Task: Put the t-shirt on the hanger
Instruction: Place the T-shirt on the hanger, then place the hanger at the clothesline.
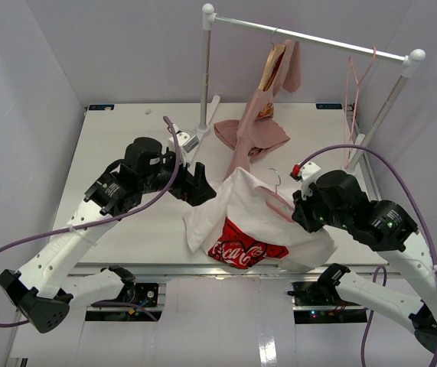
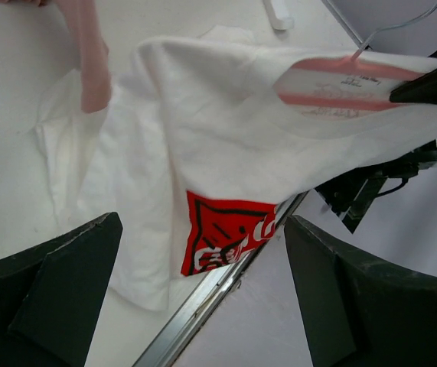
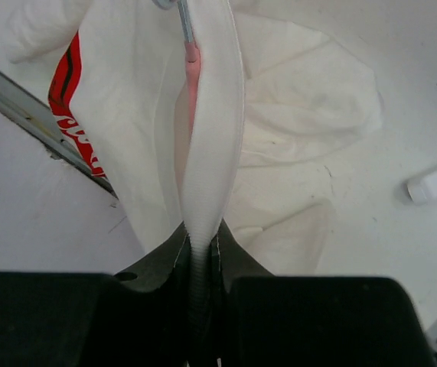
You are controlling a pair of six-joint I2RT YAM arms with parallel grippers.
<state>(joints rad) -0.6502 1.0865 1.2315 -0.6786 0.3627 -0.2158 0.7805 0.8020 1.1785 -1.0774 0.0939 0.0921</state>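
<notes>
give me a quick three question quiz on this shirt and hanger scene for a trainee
1. True or false: the left gripper is shut on the t-shirt.
2. What does the right gripper clamp? A) the t-shirt's edge B) the dusty-pink garment C) the rack rail
3. Fill in: the part of the pink hanger that sticks out of the t-shirt is its ____.

Key: 1 false, it is open and empty. 2 A. 3 hook.
</notes>
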